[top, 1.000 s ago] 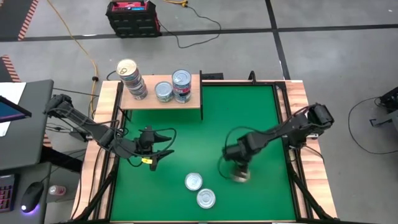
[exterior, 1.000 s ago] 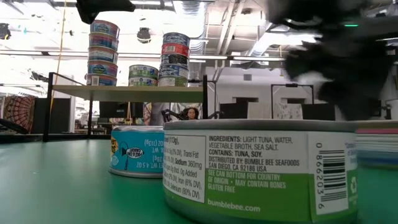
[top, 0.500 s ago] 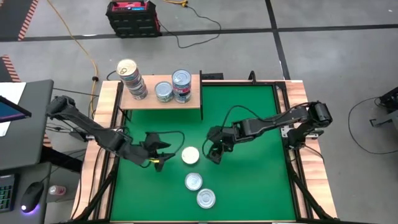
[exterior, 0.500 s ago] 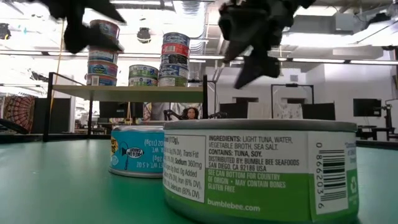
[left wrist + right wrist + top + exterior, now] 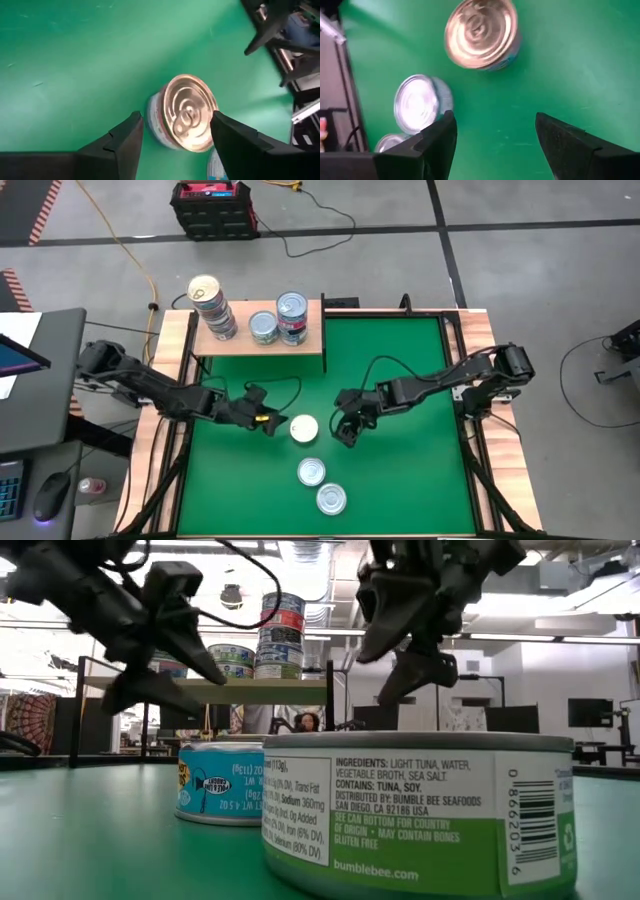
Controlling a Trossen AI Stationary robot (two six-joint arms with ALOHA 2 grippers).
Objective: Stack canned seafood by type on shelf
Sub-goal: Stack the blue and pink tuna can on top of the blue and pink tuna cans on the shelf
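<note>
Both arms reach inward — left gripper (image 5: 272, 423) and right gripper (image 5: 343, 432) spread.

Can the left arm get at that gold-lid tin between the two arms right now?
Probably yes: the left end effector is open beside the gold-lid tin, with bare green mat around it.

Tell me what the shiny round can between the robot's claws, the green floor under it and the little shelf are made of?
The gold-lidded can looks like metal: its lid gleams and has pressed rings. The green mat looks like soft felt or rubber, dull with no shine; I can't tell which. The shelf looks like pale bare wood, with faint grain.
</note>
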